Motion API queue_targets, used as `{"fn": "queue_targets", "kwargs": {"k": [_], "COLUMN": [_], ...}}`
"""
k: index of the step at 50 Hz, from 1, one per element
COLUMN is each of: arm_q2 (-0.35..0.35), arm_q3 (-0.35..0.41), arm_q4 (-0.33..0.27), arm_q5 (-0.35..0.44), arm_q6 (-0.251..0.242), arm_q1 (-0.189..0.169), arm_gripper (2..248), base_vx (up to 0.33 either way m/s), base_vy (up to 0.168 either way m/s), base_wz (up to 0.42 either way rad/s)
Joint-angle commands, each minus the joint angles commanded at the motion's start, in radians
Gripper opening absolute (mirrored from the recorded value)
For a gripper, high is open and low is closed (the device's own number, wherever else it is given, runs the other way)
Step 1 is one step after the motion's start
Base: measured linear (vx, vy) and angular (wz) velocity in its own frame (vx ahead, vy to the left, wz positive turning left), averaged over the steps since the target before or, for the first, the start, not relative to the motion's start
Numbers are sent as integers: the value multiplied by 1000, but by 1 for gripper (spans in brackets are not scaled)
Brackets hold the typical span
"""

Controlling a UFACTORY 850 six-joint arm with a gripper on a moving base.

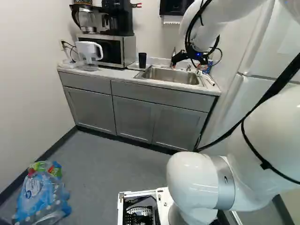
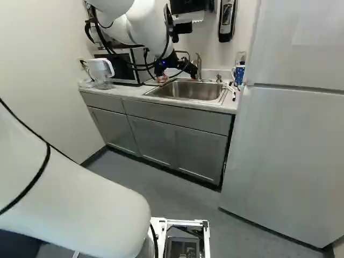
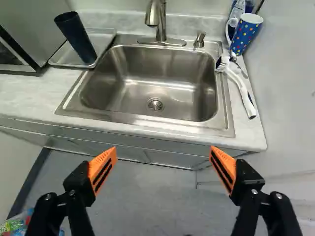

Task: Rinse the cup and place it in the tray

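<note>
Black, tall and round, the cup (image 3: 76,37) stands upright, mouth up, in the shallow grey rectangular tray (image 3: 104,40), near the tray's front corner on the sink side. The tray lies on the pale marbled counter (image 3: 29,92), between the silver microwave (image 1: 128,50) and the rectangular stainless-steel sink (image 3: 152,81). A curved metal faucet (image 3: 157,19) rises at the sink's rear rim; a short metal fitting (image 3: 199,39) is mounted beside it.

The black two-finger gripper (image 1: 186,65) is released: in the wrist view, its orange pads (image 3: 103,167) stand wide apart with nothing between them. Both fingers appear ahead of the counter's front edge, against the floor (image 3: 152,196) and the grey cabinet fronts (image 1: 133,119).

At the counter's rear corner on the refrigerator side stands a blue mug with multicoloured dots (image 3: 246,34). A white-handled brush (image 3: 241,88) lies between the sink and that end of the counter. The white refrigerator (image 2: 285,150) stands beside this end. Near the opposite end, a white-handled pitcher (image 1: 86,51) stands beside the microwave, which carries a black coffee maker (image 1: 119,18). Plastic-wrapped bottles (image 1: 40,194) rest on the floor at the lower left of the left base view.
</note>
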Motion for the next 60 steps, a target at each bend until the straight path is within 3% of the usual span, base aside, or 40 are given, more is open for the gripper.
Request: {"fn": "queue_targets", "kwargs": {"k": [24, 60], "arm_q2": [0, 1], "arm_q3": [0, 18], "arm_q4": [0, 0], "arm_q5": [0, 26], "arm_q6": [0, 0], "arm_q1": [0, 5], "arm_gripper": [247, 247], "base_vx": [-129, -4], "base_vy": [-26, 0], "base_wz": [17, 0]}}
